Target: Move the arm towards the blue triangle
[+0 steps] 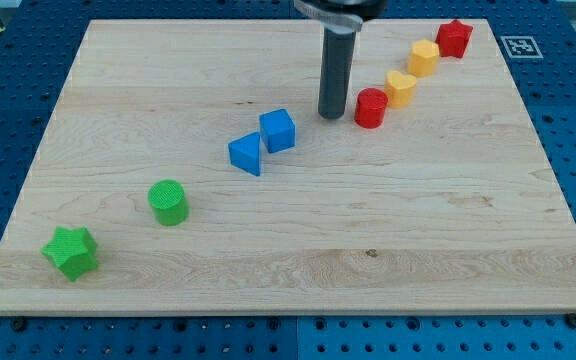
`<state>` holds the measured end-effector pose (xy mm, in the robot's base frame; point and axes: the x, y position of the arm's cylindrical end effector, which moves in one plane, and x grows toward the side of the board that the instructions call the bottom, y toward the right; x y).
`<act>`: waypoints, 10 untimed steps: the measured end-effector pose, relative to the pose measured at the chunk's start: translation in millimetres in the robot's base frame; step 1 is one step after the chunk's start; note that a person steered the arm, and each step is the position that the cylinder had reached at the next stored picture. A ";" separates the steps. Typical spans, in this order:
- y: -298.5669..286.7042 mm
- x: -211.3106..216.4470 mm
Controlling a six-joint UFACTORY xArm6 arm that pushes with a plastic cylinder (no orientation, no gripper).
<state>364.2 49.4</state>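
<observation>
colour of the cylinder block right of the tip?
Red, just right of my tip; seen in the camera view.

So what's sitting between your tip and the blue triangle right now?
In the camera view, the blue cube lies between my tip and the blue triangle, next to the triangle's upper right. Bare board separates tip and cube.

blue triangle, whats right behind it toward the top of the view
A blue cube sits just behind the blue triangle, up and to the view's right, close or touching. My tip is further right, beside the red cylinder. The triangle's far face is hidden.
</observation>
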 end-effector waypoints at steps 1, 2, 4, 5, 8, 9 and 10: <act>-24.8 -26.0; -81.0 -28.6; -161.5 -3.2; -161.5 18.3; -132.5 26.3; -107.6 27.0; -99.3 27.8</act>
<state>392.0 -49.9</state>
